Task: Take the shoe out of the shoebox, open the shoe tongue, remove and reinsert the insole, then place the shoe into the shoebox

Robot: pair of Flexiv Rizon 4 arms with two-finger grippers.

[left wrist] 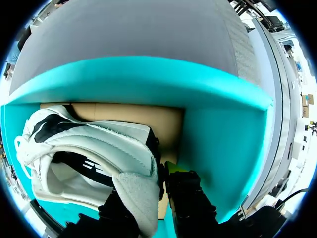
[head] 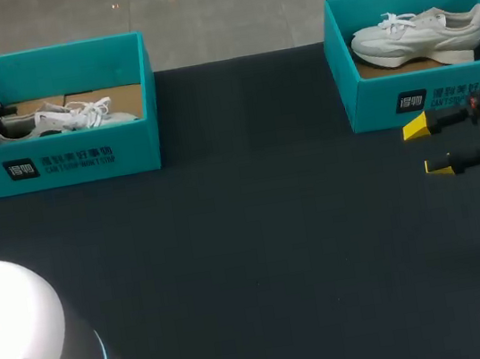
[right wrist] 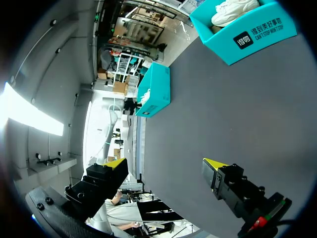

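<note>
Our left gripper (left wrist: pixel 153 188) clamps the white sneaker (left wrist: pixel 89 148) by its heel inside the shoebox (head: pixel 83 158) at the far-left corner of the surface (head: pixel 252 259), toe lying along the box. Our right gripper (head: pixel 429 147) stands wide, well apart.

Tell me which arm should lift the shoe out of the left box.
Left. The left gripper sits inside the left box at the shoe's heel; the right gripper hangs open over the table by the other box.
</note>
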